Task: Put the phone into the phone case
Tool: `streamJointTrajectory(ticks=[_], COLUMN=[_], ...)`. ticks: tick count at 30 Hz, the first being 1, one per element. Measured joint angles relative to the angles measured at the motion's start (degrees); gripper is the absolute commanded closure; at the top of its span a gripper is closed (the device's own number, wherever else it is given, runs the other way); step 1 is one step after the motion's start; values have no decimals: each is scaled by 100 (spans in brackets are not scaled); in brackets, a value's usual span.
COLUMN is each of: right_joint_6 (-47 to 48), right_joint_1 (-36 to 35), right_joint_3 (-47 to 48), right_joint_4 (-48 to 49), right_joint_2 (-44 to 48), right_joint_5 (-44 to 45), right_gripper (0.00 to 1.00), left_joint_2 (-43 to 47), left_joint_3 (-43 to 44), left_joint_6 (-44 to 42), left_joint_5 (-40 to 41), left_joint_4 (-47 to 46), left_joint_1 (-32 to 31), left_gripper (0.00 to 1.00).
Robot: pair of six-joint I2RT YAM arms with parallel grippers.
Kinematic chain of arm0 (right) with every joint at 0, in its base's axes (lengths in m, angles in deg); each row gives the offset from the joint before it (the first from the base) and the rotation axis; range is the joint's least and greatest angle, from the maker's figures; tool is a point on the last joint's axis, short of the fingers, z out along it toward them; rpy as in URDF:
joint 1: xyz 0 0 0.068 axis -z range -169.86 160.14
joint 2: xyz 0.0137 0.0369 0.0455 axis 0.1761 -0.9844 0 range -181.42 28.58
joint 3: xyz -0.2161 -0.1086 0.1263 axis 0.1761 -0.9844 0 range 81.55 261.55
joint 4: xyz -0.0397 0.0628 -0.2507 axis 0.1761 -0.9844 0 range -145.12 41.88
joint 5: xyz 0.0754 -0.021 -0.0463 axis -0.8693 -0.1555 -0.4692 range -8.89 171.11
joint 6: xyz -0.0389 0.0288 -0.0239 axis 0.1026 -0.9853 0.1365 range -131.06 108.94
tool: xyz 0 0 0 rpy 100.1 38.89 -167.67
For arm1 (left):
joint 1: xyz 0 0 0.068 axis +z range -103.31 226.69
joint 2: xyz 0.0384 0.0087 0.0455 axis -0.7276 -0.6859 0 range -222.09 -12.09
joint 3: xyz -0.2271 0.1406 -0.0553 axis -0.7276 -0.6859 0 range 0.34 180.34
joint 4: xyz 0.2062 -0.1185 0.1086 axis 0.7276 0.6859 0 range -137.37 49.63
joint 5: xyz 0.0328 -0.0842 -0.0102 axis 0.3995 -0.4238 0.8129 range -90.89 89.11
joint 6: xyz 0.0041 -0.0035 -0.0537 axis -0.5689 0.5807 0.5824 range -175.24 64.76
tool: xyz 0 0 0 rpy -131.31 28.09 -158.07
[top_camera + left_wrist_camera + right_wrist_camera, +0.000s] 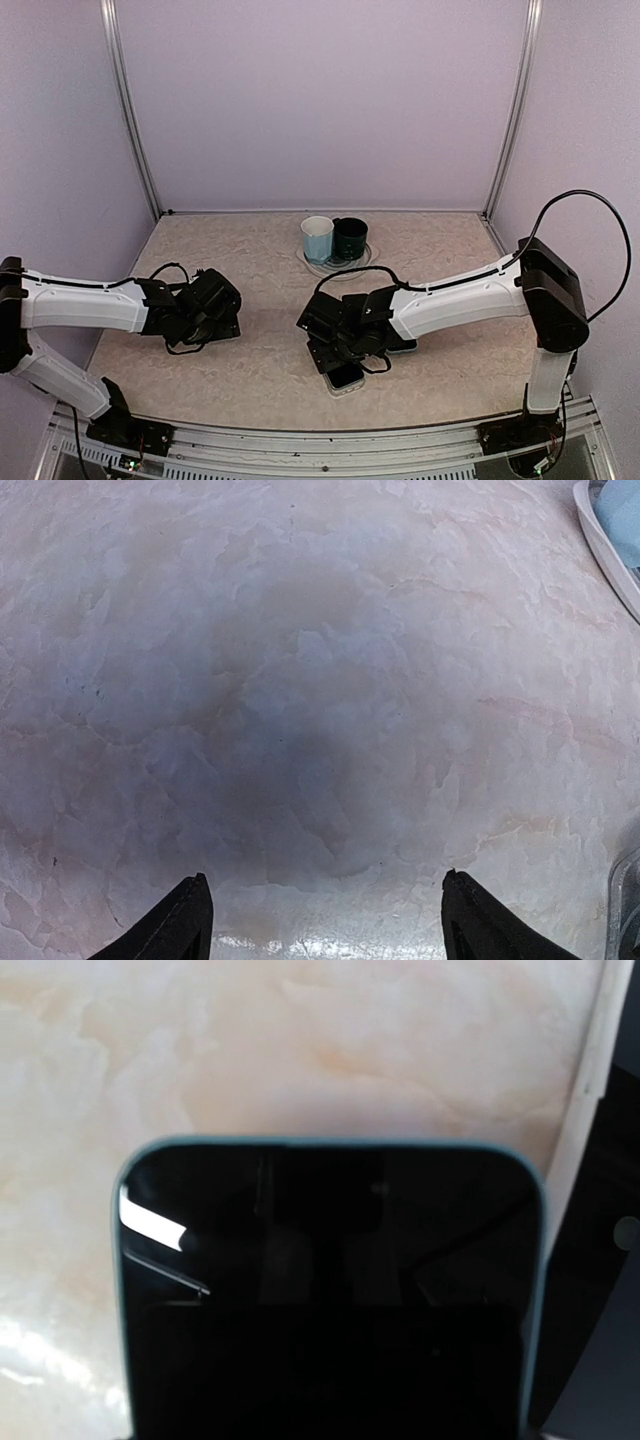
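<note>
The phone [346,378] lies near the table's front edge, poking out from under my right gripper [339,353]. In the right wrist view the phone [330,1260] fills the lower frame, with a black screen and a pale teal rim. Whether that rim is the phone case I cannot tell. My right fingers do not stand out against the dark screen. My left gripper [228,312] hovers low over bare table at the left. Its fingers [185,925] are spread wide with nothing between them, so the left gripper [325,920] is open.
A light blue cup [317,238] and a dark cup [350,238] stand on a saucer [335,264] at the back centre. The saucer's rim [598,540] shows in the left wrist view. A dark flat thing with a white edge [600,1260] lies right of the phone.
</note>
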Motion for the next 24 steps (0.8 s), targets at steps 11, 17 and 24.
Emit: streamJointTrajectory(ticks=[11,17,24], right_joint_6=[-151,-229,-188], right_joint_1=[-22,-26,-26], right_joint_3=[72,48,2], right_joint_4=[-46,-55,-46], right_joint_2=[-2,-2,-13], right_joint_5=[-221,-232,-184], right_gripper=[46,46,46], left_joint_2=[-20,-33,-55], left_joint_3=[0,0,0], left_joint_6=[-4,-20,-52], left_joint_5=[2,2,-2], left_joint_4=[0,0,-2], left_joint_1=[0,0,0], left_gripper=[22,22,22])
